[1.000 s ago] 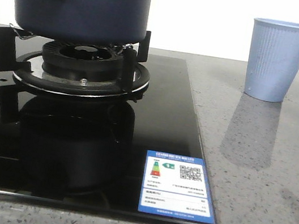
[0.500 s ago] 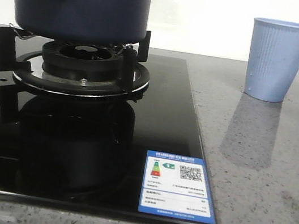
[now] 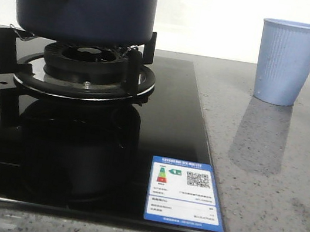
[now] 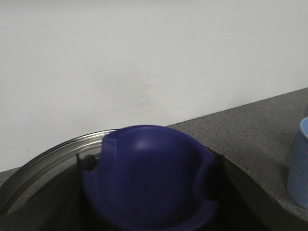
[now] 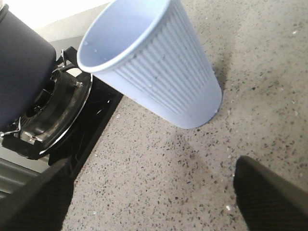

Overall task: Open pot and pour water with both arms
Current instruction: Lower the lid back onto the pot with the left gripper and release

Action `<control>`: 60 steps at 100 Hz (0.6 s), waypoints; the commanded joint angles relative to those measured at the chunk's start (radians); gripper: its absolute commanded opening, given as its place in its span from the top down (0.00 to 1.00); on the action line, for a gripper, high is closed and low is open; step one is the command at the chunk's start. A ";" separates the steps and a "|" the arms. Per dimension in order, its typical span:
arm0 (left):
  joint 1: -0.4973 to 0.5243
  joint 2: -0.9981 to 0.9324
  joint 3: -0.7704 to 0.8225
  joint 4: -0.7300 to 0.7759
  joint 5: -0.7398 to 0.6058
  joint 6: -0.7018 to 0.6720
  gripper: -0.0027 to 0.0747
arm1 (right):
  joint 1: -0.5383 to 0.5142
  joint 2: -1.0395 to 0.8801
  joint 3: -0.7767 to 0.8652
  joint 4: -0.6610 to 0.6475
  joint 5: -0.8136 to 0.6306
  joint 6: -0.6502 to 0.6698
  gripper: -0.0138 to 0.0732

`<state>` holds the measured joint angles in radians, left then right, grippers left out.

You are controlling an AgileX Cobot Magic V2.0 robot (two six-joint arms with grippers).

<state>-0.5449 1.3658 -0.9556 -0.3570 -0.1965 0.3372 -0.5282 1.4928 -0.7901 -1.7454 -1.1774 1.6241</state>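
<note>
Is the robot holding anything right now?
Right hand is open and empty. Left hand sits around the lid's blue knob; whether it grips cannot be told.

The right gripper (image 5: 154,202) has its fingers (image 5: 272,192) spread wide apart.

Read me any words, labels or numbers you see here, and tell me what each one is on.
Energy label sticker on the black glass cooktop: Chinese text, coloured bars and a QR code, all too small to read.
Pot: no text visible.
Ribbed cup: no text visible.
</note>
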 commanded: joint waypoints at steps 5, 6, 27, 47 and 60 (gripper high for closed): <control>-0.007 -0.026 -0.039 0.008 -0.100 0.000 0.50 | -0.006 -0.036 -0.021 0.056 -0.102 0.000 0.16; -0.007 -0.026 -0.039 0.008 -0.100 0.000 0.50 | -0.006 -0.036 -0.021 0.056 -0.102 0.000 0.16; -0.007 -0.031 -0.039 0.006 -0.100 -0.002 0.48 | -0.006 -0.036 -0.021 0.065 -0.102 0.038 0.16; -0.007 -0.064 -0.039 0.004 -0.091 -0.002 0.48 | -0.006 -0.036 -0.021 0.065 -0.097 0.038 0.16; -0.007 -0.076 -0.039 0.003 -0.063 -0.002 0.48 | -0.006 -0.036 -0.021 0.065 -0.096 0.038 0.16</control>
<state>-0.5449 1.3389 -0.9556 -0.3570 -0.1800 0.3372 -0.5282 1.4928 -0.7901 -1.7383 -1.1774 1.6643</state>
